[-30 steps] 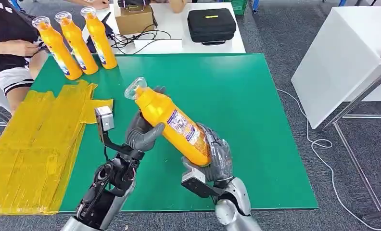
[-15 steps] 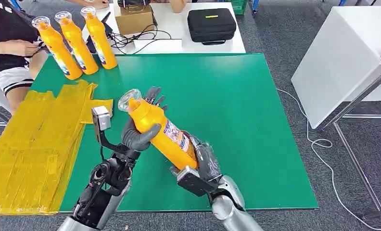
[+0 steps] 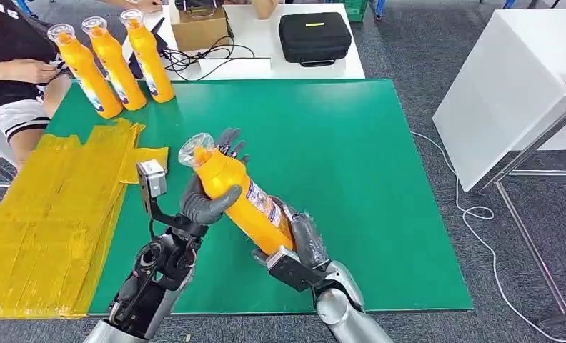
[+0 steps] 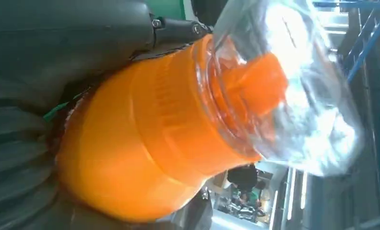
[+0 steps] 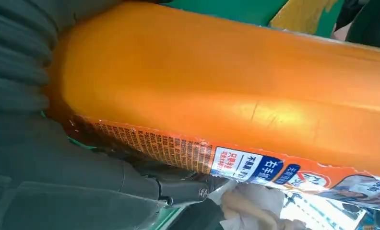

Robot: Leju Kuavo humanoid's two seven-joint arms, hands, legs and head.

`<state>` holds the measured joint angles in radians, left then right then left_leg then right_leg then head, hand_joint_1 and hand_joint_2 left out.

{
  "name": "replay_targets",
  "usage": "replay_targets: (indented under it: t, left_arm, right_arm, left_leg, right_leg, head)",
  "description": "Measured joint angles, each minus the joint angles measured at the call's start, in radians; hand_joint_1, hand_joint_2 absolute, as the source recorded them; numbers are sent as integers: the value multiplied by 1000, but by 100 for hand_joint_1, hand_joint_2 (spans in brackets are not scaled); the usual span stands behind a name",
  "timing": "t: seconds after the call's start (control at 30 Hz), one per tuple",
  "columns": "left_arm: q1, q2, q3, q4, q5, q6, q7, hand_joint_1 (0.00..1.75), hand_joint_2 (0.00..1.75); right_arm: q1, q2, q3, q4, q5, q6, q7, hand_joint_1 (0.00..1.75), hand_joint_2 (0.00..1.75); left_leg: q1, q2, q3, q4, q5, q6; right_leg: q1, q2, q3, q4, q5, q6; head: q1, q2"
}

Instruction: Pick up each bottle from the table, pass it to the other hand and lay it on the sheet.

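Observation:
An orange bottle [image 3: 239, 199] with a clear cap hangs tilted over the green table [image 3: 351, 143], cap end toward the far left. My left hand [image 3: 209, 194] is starting to close around its upper part just below the cap. My right hand [image 3: 305, 239] grips its base. Up close, the left wrist view has the bottle's [image 4: 145, 143] neck and clear cap beside the left hand [image 4: 49, 52]; the right wrist view has its labelled body [image 5: 226, 96] beside the right hand [image 5: 58, 158]. Three more orange bottles [image 3: 116, 61] stand upright at the table's far left corner. The yellow sheet [image 3: 58, 207] lies along the left side.
A person [image 3: 12, 64] sits at the far left beside the standing bottles. Behind the green table, a white table carries a black case [image 3: 314, 36], a cardboard box [image 3: 200, 27] and cables. Another white table [image 3: 509, 86] stands to the right.
My right hand brought the bottle down and to the left, and my left hand started to close around its upper part. In the last half second it barely moved.

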<state>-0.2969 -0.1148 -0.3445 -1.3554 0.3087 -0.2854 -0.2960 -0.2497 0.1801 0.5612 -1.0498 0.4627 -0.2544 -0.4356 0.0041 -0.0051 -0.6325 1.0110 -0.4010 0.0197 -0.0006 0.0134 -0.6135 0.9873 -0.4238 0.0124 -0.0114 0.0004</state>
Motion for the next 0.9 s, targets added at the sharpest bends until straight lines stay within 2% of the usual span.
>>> replay_targets:
  t: [0.63, 0.67, 0.7, 0.9]
  left_arm:
    - [61, 2, 0, -96, -48, -2, -59, 175, 175]
    - [65, 2, 0, -100, -48, -3, -61, 175, 175]
    - [67, 3, 0, -102, -48, -4, -61, 175, 175]
    - [74, 3, 0, -129, -58, -7, -80, 175, 175]
  right_arm:
    - [25, -6, -4, -35, -34, -22, -19, 173, 175]
    - [26, -7, -4, -38, -34, -23, -20, 26, 175]
    - [27, -7, -5, -40, -35, -24, -21, 0, 175]
    - [55, -13, -22, -79, -57, -66, -42, 0, 175]
  left_leg:
    - [0, 0, 0, 0, 0, 0]
    - [0, 0, 0, 0, 0, 0]
    - [0, 0, 0, 0, 0, 0]
    - [0, 0, 0, 0, 0, 0]
  right_leg:
    - [0, 0, 0, 0, 0, 0]
    - [0, 0, 0, 0, 0, 0]
    - [0, 0, 0, 0, 0, 0]
    - [0, 0, 0, 0, 0, 0]
  head:
    - [0, 0]
    - [0, 0]
    - [0, 0]
    - [0, 0]
